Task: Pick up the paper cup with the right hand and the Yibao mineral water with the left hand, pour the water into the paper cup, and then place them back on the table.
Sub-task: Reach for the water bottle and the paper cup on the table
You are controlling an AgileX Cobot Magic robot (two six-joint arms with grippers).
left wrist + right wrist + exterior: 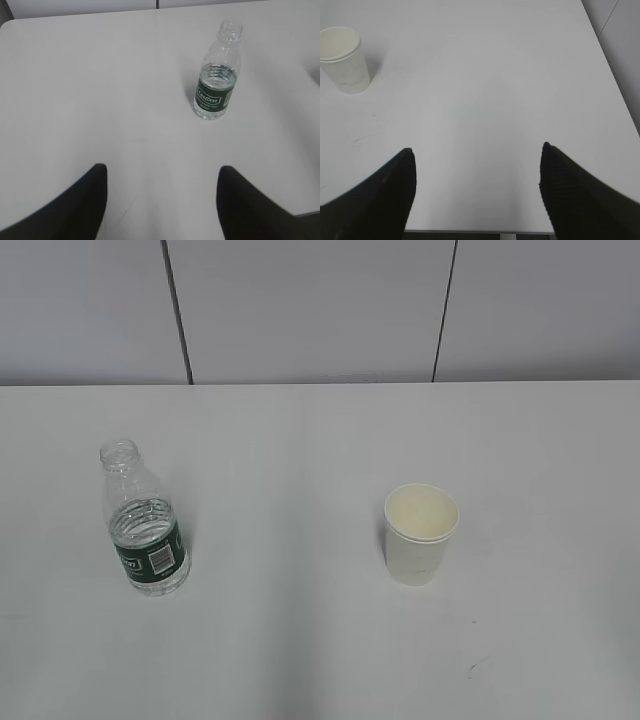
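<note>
The paper cup (421, 534) stands upright right of the middle of the white table (300, 640). It also shows at the far left of the right wrist view (344, 59). The Yibao mineral water (145, 520), uncapped and partly full, stands upright on the left. It also shows in the left wrist view (218, 72). My left gripper (162, 172) is open and empty, well short of the bottle. My right gripper (477, 152) is open and empty near the table's front edge, with the cup far to its left. Neither arm shows in the exterior view.
A grey panelled wall (320, 310) stands behind the table's far edge. The table's front edge (480, 231) and right edge (615, 85) show in the right wrist view.
</note>
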